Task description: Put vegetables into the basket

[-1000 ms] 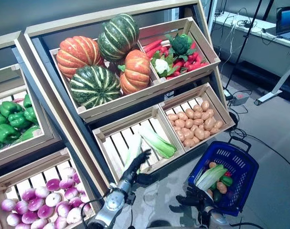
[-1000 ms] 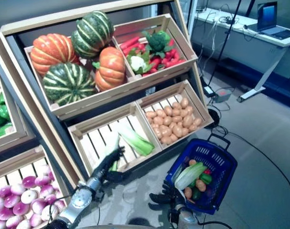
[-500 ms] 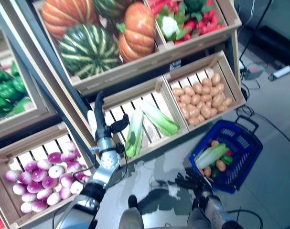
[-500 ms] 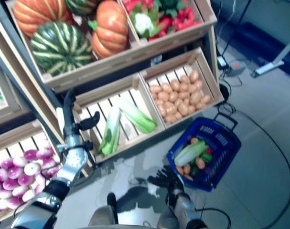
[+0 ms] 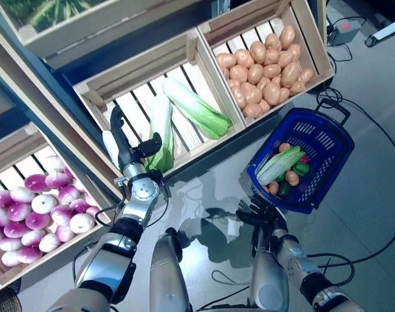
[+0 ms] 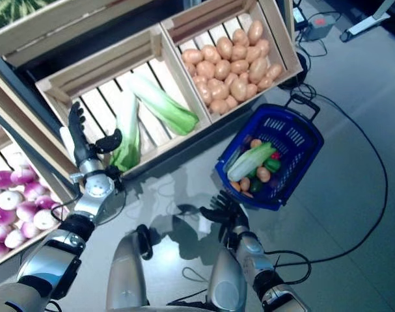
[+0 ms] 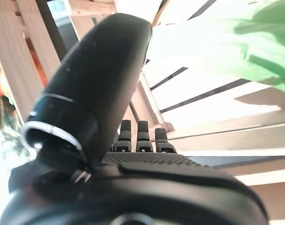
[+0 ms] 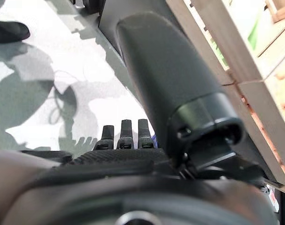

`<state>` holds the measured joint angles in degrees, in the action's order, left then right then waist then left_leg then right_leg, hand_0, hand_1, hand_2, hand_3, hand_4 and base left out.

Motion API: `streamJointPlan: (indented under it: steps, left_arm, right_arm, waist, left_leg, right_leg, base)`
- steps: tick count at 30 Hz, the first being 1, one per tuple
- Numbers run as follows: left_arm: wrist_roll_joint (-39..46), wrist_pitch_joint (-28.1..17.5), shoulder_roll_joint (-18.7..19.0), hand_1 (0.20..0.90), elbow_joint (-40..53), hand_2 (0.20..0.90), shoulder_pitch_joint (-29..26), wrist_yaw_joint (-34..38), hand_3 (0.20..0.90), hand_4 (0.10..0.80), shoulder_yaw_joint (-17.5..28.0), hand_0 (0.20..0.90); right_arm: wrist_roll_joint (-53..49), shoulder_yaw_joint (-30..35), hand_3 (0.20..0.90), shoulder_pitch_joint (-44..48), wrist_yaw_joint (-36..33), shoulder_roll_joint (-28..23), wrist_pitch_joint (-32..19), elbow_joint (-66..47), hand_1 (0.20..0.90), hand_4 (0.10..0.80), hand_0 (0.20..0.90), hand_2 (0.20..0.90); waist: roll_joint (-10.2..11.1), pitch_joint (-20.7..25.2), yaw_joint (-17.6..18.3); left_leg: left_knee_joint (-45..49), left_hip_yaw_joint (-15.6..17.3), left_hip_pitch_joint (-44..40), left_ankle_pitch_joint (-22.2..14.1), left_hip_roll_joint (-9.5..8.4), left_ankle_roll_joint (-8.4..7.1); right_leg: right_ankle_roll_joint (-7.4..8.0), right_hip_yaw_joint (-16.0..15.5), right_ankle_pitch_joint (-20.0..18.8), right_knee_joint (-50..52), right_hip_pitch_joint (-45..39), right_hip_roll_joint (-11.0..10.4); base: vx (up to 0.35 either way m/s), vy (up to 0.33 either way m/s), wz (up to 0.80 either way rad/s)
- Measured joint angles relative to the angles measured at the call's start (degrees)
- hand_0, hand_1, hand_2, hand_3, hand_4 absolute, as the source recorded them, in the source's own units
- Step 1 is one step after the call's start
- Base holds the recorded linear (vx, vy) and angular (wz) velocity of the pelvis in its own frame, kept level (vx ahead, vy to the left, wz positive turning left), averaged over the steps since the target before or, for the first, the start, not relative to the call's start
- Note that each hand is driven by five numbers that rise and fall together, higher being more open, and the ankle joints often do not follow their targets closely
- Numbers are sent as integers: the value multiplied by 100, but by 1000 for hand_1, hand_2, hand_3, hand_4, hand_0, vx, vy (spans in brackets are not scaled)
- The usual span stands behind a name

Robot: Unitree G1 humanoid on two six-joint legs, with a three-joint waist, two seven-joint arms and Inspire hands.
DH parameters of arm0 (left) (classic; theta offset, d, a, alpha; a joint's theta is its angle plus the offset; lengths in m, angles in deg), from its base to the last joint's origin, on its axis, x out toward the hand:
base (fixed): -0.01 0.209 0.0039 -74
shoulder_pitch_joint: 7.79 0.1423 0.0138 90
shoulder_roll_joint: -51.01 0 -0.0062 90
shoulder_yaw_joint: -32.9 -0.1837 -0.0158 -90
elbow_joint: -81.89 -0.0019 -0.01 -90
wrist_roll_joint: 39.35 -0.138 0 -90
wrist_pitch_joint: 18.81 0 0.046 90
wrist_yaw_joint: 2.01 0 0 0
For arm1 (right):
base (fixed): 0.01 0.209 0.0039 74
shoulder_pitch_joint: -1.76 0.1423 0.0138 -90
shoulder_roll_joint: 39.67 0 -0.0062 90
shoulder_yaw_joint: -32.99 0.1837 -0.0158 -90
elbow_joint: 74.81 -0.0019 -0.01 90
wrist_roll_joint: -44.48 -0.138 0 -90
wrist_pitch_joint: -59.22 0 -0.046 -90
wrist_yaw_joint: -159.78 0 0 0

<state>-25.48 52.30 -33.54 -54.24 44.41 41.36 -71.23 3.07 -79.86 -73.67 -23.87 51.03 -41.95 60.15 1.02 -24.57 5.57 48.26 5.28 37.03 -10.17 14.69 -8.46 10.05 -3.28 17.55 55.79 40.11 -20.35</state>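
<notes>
Two pale green cabbages lie in a slatted wooden crate (image 5: 138,68): one (image 5: 161,130) near its front, the other (image 5: 198,108) further in. My left hand (image 5: 123,144) stands upright and open at the crate's front left corner, its thumb pointing at the nearer cabbage without touching it. The left wrist view shows a green leaf (image 7: 255,42) past the hand. The blue basket (image 5: 317,140) sits on the floor to the right and holds a cabbage (image 5: 280,166) and several small vegetables. My right hand (image 5: 262,214) hovers low beside the basket, open and empty.
A crate of potatoes (image 5: 265,62) sits right of the cabbage crate, just above the basket. A crate of purple and white turnips (image 5: 34,208) is at the lower left. Cables trail across the grey floor on the right.
The camera has tipped downward, so the pumpkins have almost left the view. My left hand moved sideways and a little lower, and now stands upright at the front edge.
</notes>
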Motion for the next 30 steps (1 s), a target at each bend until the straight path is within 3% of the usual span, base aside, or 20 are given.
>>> streamJointPlan:
  steps: [12, 27, 30]
  left_arm:
    - [576, 438, 420, 900, -893, 900, -1036, -133, 900, 800, -86, 900]
    - [1350, 446, 686, 900, -1203, 900, -1188, -1033, 900, 800, -143, 900]
    - [1407, 704, 692, 900, -1314, 900, -1221, -1199, 900, 800, -164, 900]
  right_arm:
    - [-239, -1, 900, 284, 16, 4, -178, -124, 900, 800, 900, 900]
    - [-242, 8, 900, 444, 65, -82, -262, -72, 900, 800, 900, 900]
    - [-245, 10, 900, 465, 75, -83, -274, -31, 900, 800, 900, 900]
  waist:
    - [143, -99, 288]
    - [188, -108, 288]
    - [202, -115, 279]
  left_leg:
    - [872, -304, 711, -250, 140, -149]
    - [1359, -436, 1159, -482, 254, -216]
    - [1455, -472, 1173, -547, 264, -229]
  right_leg:
    - [-169, 120, 435, 1084, 769, 53]
    - [-207, 151, 652, 1506, 1163, 115]
    - [-221, 154, 720, 1596, 1164, 112]
  base:
    - [2, 4, 0]
    - [-4, -2, -1]
    - [0, 0, 0]
